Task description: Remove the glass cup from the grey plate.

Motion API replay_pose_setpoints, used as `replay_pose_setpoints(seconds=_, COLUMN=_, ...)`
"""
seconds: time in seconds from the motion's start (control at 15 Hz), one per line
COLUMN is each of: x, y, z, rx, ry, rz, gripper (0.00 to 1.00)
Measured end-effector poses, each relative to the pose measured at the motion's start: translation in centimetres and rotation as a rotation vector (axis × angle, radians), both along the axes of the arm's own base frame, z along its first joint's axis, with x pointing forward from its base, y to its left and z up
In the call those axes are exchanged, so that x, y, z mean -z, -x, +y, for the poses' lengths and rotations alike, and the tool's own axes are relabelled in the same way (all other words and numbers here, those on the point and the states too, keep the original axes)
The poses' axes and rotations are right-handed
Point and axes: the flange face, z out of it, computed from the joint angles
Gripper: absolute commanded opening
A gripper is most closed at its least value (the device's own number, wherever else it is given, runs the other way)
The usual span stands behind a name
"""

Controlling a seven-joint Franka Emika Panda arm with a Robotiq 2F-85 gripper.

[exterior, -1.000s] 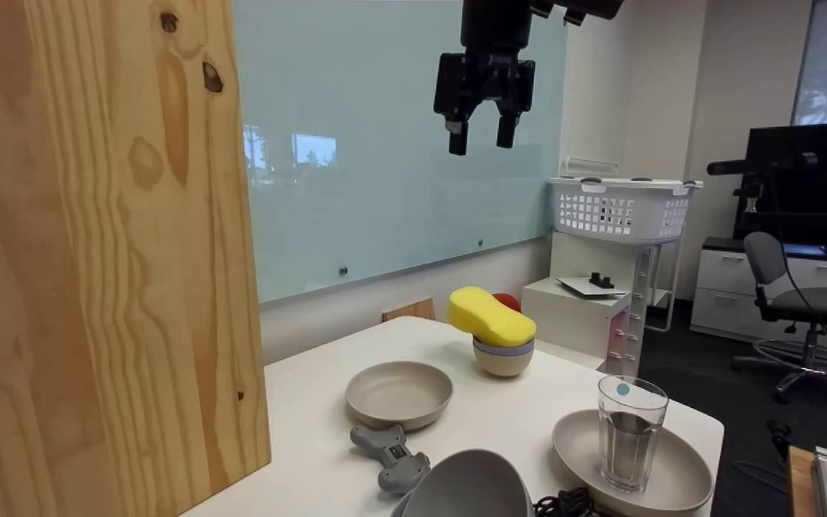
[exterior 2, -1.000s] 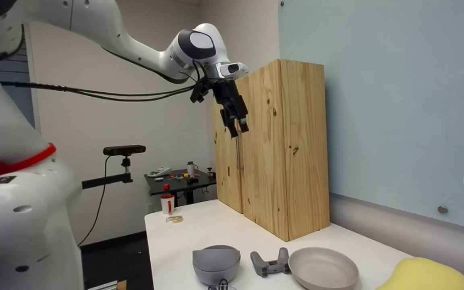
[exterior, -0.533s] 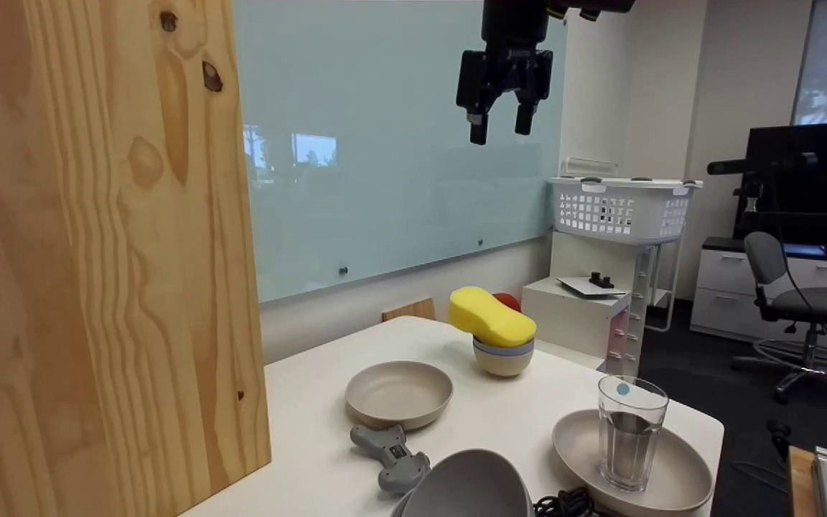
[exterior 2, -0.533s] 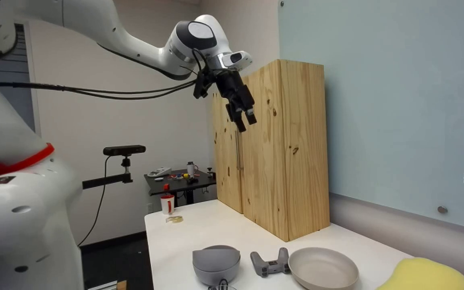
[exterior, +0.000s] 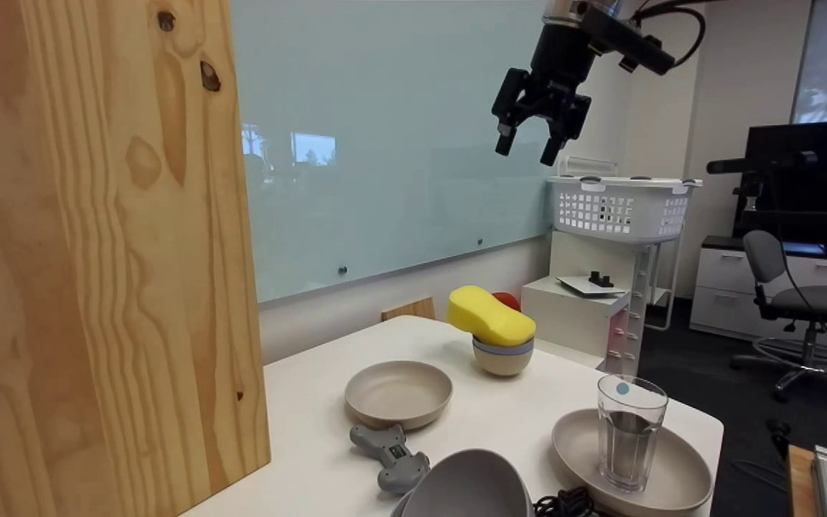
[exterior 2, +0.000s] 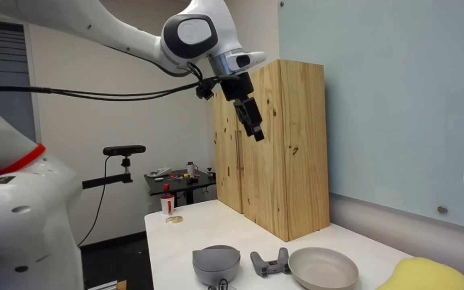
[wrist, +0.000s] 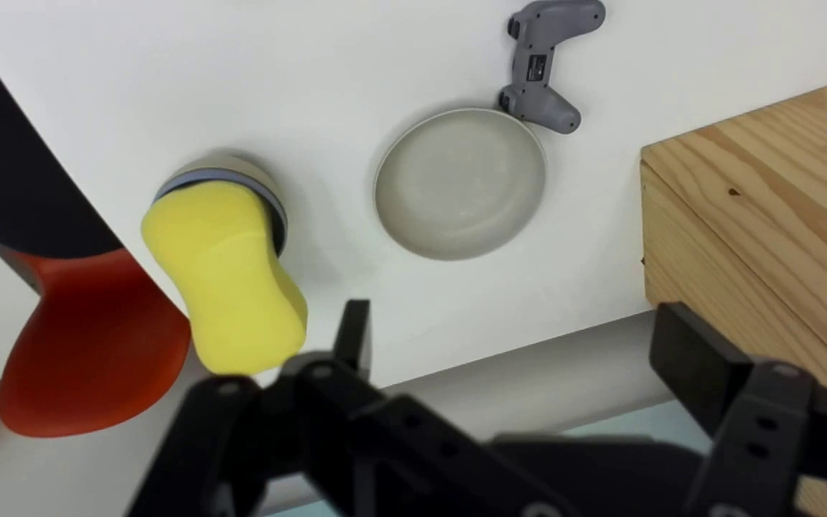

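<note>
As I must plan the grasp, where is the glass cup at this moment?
In an exterior view, the glass cup stands at lower right, on the grey plate, near the black cable.

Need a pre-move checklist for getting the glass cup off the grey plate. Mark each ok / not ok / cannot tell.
1. Gripper open and unloaded: ok, jaws apart, nothing between them.
2. Glass cup upright on the grey plate: ok, seen in an exterior view.
3. Wrist camera on target: not ok, it shows the smaller tan bowl and yellow sponge, no cup.
4. Black cables free of the plate: cannot tell, they lie by its rim and contact is unclear.
5. Cup empty: cannot tell, the dark patch low down may be contents or background seen through glass.
</note>
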Motion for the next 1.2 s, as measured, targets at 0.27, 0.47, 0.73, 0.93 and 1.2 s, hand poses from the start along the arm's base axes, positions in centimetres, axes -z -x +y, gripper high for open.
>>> replay_pose_setpoints(seconds=0.27, x=4.7, y=2.3, z=-4.1, rx=0.043, ry=-0.112, rz=0.037, gripper=1.0)
replay_pose_setpoints(seconds=0.47, x=8.3, y=4.3, z=-6.6, rx=0.081, ry=-0.18, rz=0.09, gripper=1.0)
replay_pose_setpoints(seconds=0.73, x=11.8, y=6.7, z=-8.4, rx=0.128, ry=-0.259, rz=0.202, gripper=1.0)
replay_pose_setpoints(seconds=0.93, x=12.7, y=7.7, z=-8.7, rx=0.137, ry=-0.289, rz=0.283, gripper=1.0)
replay_pose_setpoints(seconds=1.2, x=13.5, y=8.5, z=-9.8, rx=0.131, ry=-0.3, rz=0.333, gripper=1.0)
